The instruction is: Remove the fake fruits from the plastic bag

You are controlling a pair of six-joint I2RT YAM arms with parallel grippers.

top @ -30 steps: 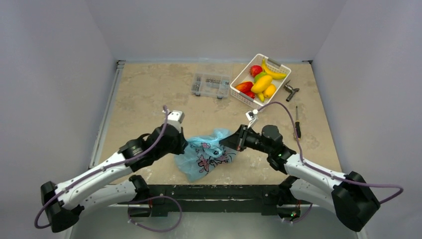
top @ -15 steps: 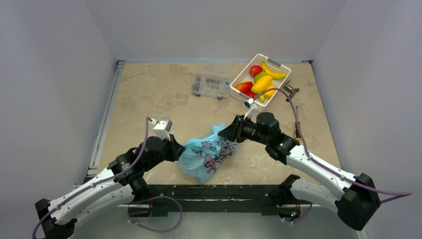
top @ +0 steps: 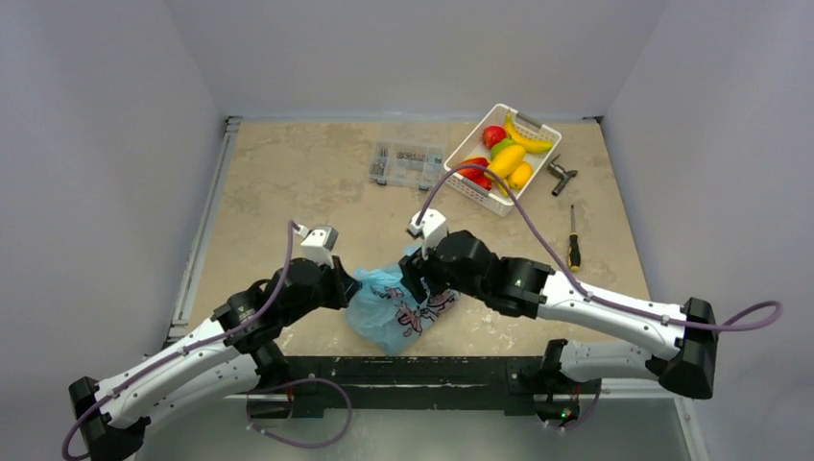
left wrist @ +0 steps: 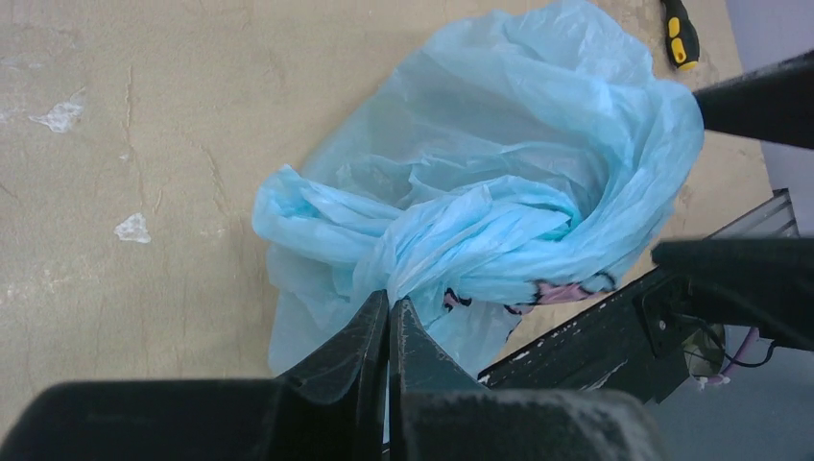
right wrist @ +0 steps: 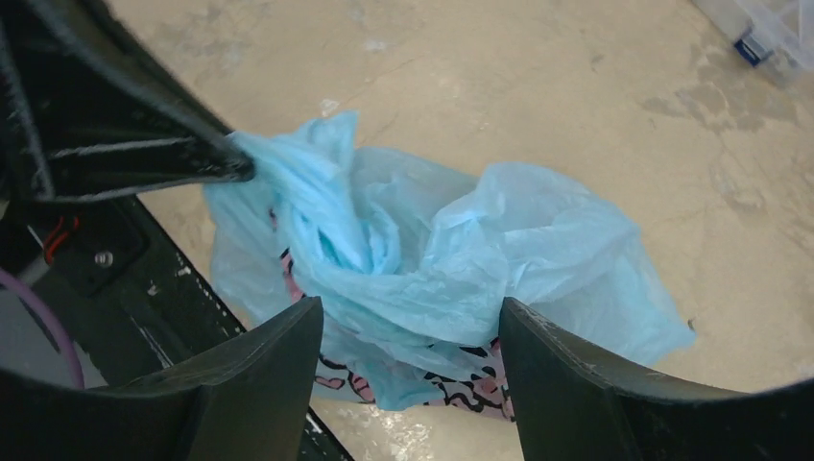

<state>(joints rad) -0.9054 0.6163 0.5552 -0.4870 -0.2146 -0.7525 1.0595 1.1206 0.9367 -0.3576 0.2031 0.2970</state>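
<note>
The bag (top: 376, 312) is seen crumpled on the bench (top: 288, 182) near its front edge. A bunched fold is pinched by the closed left fingers (left wrist: 363, 331). The right fingers (right wrist: 257, 376) are spread wide over it, seemingly gripping nothing.

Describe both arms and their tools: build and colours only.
The left arm and right arm have white link shells with black joints and bases. A purple cable loops along each to a small white-grey camera box at the wrist. The left tool and right tool each have two black tapered fingers.
</note>
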